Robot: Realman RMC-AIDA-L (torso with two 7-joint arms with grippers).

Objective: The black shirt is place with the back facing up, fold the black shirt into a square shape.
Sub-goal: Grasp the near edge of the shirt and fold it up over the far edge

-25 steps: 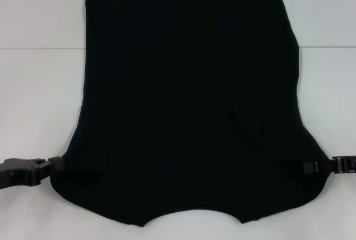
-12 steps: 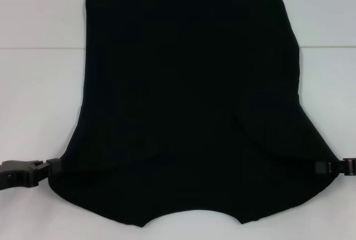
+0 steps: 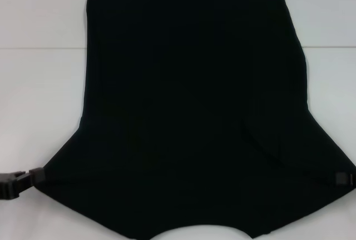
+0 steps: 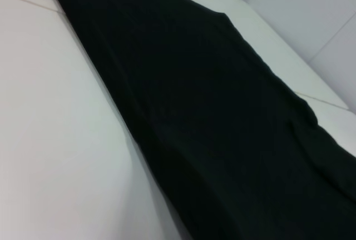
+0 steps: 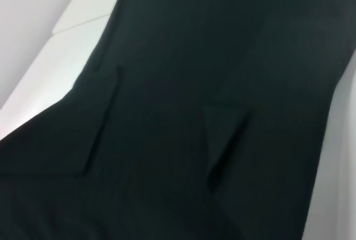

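The big, plain black soft-cloth shirt [image 3: 192,112] lies spread on the flat white table [image 3: 39,95] and fills most of the head view. Its straight edge is up at 12 o'clock and its curved neck cut is down at 6 o'clock. The cloth is narrow at the top and gets wider toward the bottom, where two corners stick out, one at 8 o'clock and one at 4 o'clock. The black left gripper [image 3: 34,176] is at the 8 o'clock corner, and its fingers are pinched tight on the edge of the shirt there. The black right gripper [image 3: 344,178] is at the 4 o'clock corner, and its fingers are pinched tight on that shirt edge too. The cloth between the two grippers looks pulled wide. A small fold line shows in the shirt near the 4 o'clock side. The left wrist view shows the dark cloth [image 4: 222,123] lying on the white table [image 4: 50,140]. The right wrist view shows the cloth [image 5: 183,112] with a few flat creases in it.
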